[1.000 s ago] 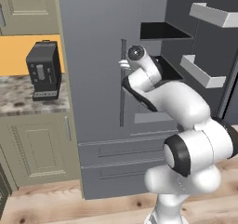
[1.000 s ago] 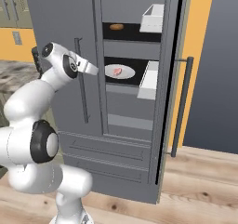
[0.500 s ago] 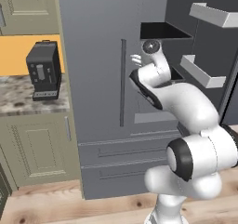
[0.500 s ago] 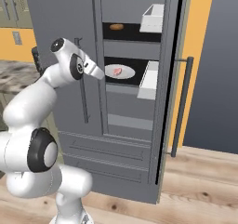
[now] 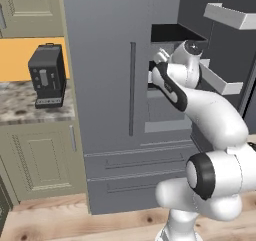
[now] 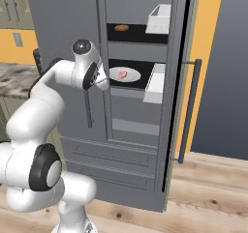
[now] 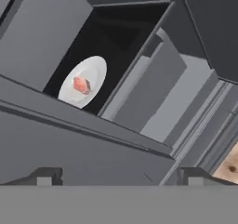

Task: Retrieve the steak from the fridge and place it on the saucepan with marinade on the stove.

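The grey fridge stands with its right door swung open. On a dark middle shelf lies a white plate with the small pinkish-red steak on it. My gripper hovers at the front edge of that shelf, just left of the plate and apart from it. In the hand view the steak lies on the plate well ahead of my gripper, whose tips stand wide apart with nothing between them. The saucepan, marinade and stove are out of view.
A brown oval lump lies on the shelf above. White bins hang inside the open door, which has a long bar handle. Two wide drawers run below. A black coffee machine stands on the stone counter to the left.
The gripper is still wide open. The hand has swung right from the closed left door toward the open shelf with the plate.
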Motion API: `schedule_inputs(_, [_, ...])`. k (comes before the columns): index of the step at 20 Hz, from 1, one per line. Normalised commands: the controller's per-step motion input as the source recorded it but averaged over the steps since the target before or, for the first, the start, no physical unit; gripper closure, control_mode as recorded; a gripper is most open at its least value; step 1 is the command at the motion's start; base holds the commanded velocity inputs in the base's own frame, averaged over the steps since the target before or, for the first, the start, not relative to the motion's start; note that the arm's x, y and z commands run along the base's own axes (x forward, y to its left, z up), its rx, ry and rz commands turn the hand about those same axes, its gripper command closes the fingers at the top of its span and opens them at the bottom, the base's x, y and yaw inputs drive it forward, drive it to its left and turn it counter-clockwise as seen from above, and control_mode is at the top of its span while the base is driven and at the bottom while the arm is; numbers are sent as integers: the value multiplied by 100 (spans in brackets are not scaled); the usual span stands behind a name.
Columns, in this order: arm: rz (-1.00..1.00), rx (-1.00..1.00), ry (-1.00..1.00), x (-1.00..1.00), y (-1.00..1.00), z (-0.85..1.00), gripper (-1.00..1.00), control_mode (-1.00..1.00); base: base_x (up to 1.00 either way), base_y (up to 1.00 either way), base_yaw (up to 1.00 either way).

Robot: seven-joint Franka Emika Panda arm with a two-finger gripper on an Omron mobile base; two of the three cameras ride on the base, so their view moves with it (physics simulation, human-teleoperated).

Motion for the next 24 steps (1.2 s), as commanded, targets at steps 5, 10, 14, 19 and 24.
schedule_inputs(5, [-31, 30, -5, 1, -23, 0, -100, -100, 0, 0, 0])
schedule_inputs(10, [-16, 32, 5, 44, -27, 0, -100, -100, 0, 0, 0])
schedule_inputs(14, [0, 37, 13, 79, -20, 0, -100, -100, 0, 0, 0])
schedule_inputs(19, [6, 28, 4, 83, -11, -10, -100, -100, 0, 0, 0])
schedule_inputs(24, [8, 10, -1, 81, 0, -35, -100, -100, 0, 0, 0])
